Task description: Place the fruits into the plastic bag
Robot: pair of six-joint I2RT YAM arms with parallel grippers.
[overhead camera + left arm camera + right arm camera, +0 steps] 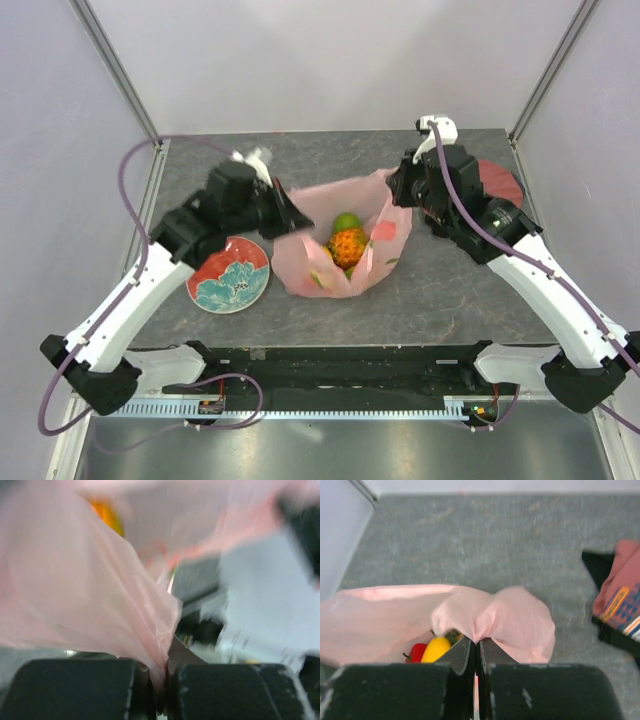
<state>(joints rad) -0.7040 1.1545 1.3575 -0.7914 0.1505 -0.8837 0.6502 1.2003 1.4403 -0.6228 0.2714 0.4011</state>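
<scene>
1. Pinching the bag [300,262] at its left rim, the left gripper [293,215] has its jaws pressed together with the thin pink film caught between them. The left wrist view is blurred, but it shows the film running down into the slit between the two black fingers [75,690].
2. The right gripper [400,190] is likewise clamped tight, on a gathered fold of the bag's right rim. In the right wrist view that fold bunches just above its fingers [545,690].
3. The bag lies near the middle of the table [450,290], between the two grippers, its mouth spread and facing up.
4. From above, a pineapple [347,246] sits inside the bag, with a green fruit [346,221] touching it on the far side.
5. The right wrist view looks into the mouth at a yellow fruit [436,649] and a red fruit [416,652], side by side and touching.
6. An orange patch shows past the film in the left wrist view; which fruit it is cannot be told.
7. A plate [229,274] lies just beside the bag on its left, below the left arm.
8. A T-shirt [503,185] lies at the far right of the table, partly hidden by the right arm and apart from the bag.
</scene>
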